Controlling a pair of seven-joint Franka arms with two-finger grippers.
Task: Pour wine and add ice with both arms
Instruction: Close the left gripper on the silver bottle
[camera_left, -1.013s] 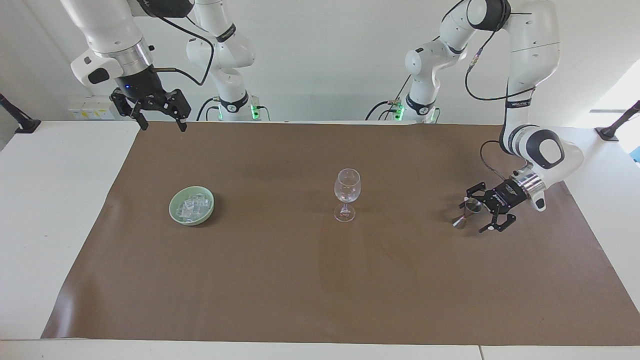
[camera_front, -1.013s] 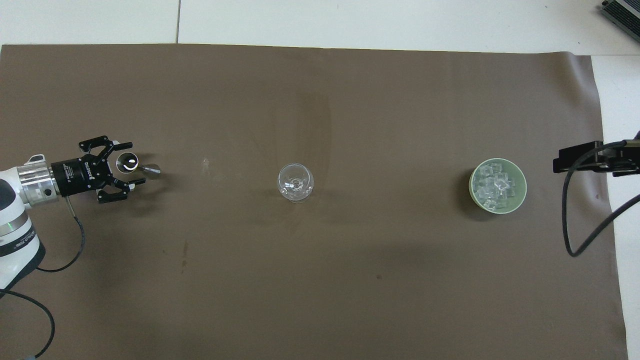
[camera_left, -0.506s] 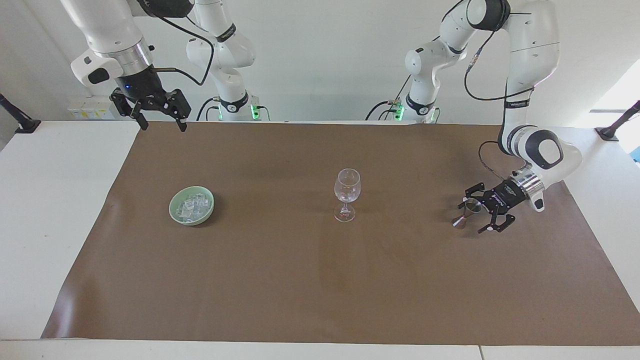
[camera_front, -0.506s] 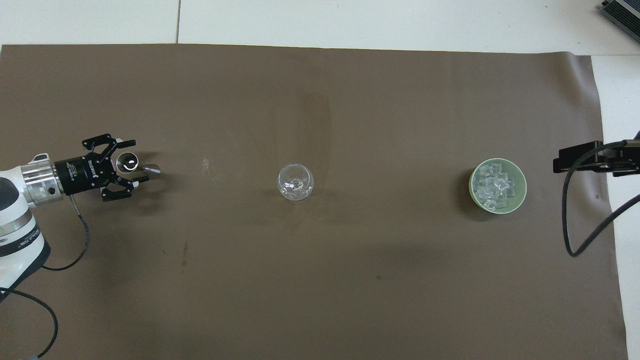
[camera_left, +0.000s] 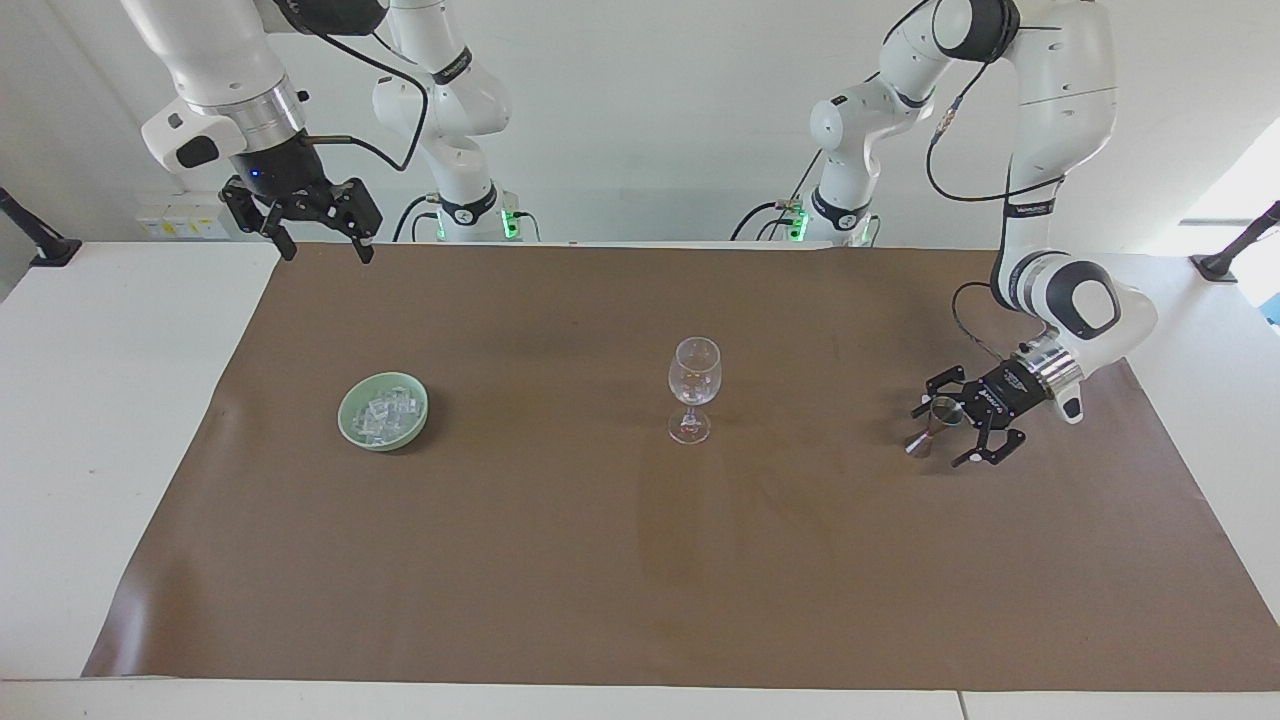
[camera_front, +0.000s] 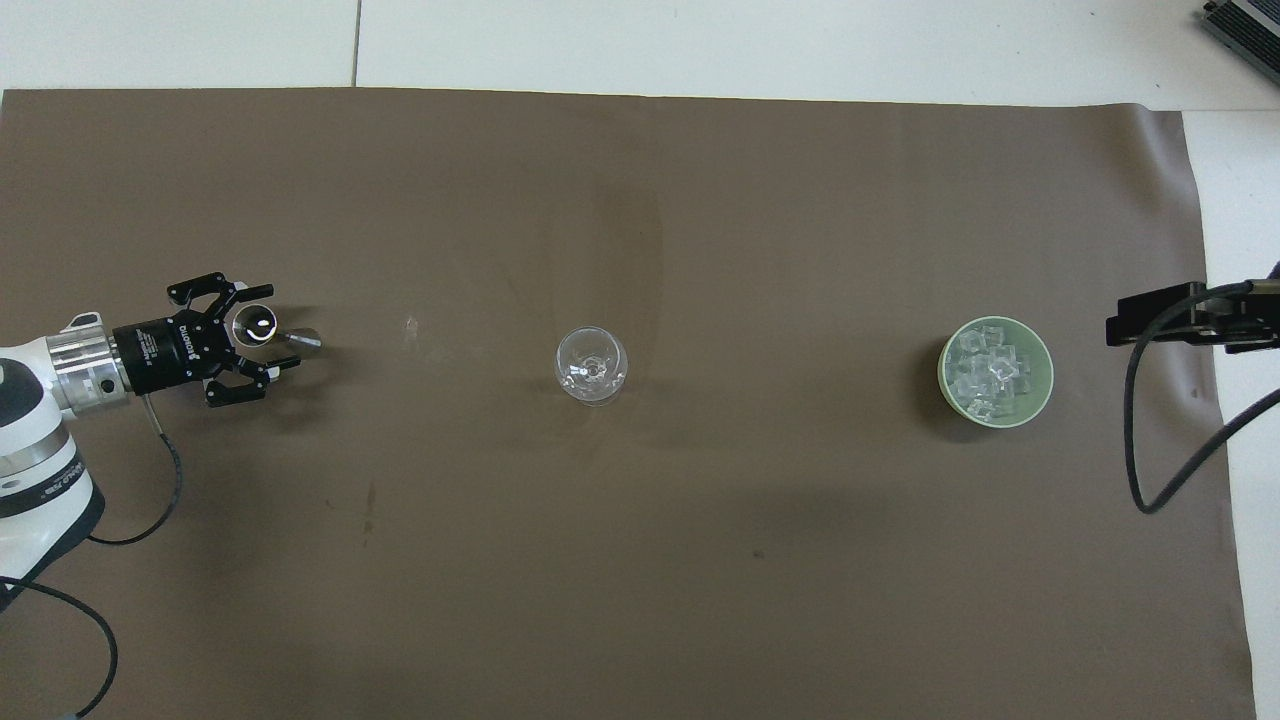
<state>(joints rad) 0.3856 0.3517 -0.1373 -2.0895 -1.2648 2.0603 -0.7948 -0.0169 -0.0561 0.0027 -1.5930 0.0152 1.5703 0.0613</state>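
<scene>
A clear stemmed wine glass (camera_left: 693, 388) stands upright at the middle of the brown mat and also shows in the overhead view (camera_front: 592, 365). A pale green bowl (camera_left: 352, 420) of ice (camera_left: 385, 410) sits toward the right arm's end; the overhead view shows the bowl (camera_front: 1043, 385) and its ice (camera_front: 985, 375). A small metal jigger (camera_left: 932, 425) stands toward the left arm's end (camera_front: 257, 322). My left gripper (camera_left: 938, 437) is low and open, with a finger on either side of the jigger (camera_front: 277, 328). My right gripper (camera_left: 324, 250) is open and empty, raised over the mat's end near the bowl.
The brown mat (camera_left: 640, 560) covers most of the white table (camera_left: 100, 400). A black cable (camera_front: 1150, 440) hangs from the right arm at the mat's end near the bowl. Clamps stand at the table's two ends.
My left gripper has shifted slightly around the jigger and stays open. The jigger, glass and bowl have not moved. The right arm waits unmoved.
</scene>
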